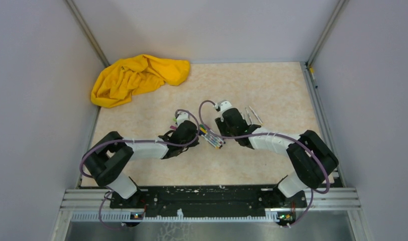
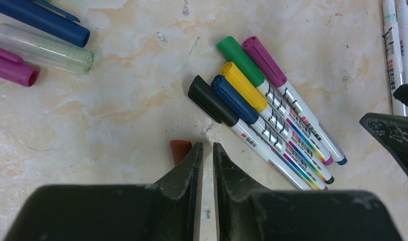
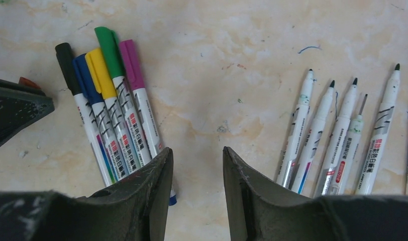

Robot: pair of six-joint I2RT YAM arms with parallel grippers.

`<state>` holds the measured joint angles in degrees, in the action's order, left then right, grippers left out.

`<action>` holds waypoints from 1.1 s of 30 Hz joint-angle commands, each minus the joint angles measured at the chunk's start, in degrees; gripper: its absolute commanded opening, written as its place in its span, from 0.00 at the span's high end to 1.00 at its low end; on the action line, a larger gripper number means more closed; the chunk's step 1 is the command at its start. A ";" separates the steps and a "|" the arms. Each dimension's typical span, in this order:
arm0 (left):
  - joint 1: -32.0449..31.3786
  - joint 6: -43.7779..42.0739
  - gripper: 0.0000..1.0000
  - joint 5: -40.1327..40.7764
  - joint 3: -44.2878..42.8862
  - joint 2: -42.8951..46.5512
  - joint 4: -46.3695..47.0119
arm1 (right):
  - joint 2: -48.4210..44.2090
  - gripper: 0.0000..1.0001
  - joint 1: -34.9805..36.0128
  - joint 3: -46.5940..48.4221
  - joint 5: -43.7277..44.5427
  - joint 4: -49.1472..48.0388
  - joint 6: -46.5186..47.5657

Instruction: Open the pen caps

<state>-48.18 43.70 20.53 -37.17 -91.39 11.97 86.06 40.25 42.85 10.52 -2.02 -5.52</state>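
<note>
Five capped pens point(image 2: 272, 120) lie side by side, with green, purple, yellow, blue and black pen caps point(image 2: 242, 83); they also show on the left in the right wrist view as the capped pens point(image 3: 111, 115). Several uncapped pens point(image 3: 332, 140) lie to their right. My left gripper point(image 2: 207, 145) stands just left of the capped pens, its jaws a narrow slit apart with nothing between them. An orange-red cap point(image 2: 179, 150) lies against its left finger. My right gripper point(image 3: 197, 149) is open and empty over bare table, between the two groups of pens.
Loose blue point(image 2: 41, 20), clear green point(image 2: 43, 48) and magenta point(image 2: 11, 70) caps lie at the far left. A crumpled yellow cloth point(image 1: 136, 78) sits at the back left. Grey walls enclose the table point(image 1: 272, 85). The two grippers are close together.
</note>
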 commanded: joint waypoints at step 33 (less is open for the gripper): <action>5.61 -0.52 0.83 4.42 6.25 4.75 -2.82 | 6.63 0.60 4.30 5.80 -2.20 -0.92 1.48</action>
<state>-44.21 43.86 25.04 -32.75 -86.83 10.74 92.51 44.12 45.91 7.70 -0.82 -4.49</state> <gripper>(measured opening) 0.175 0.403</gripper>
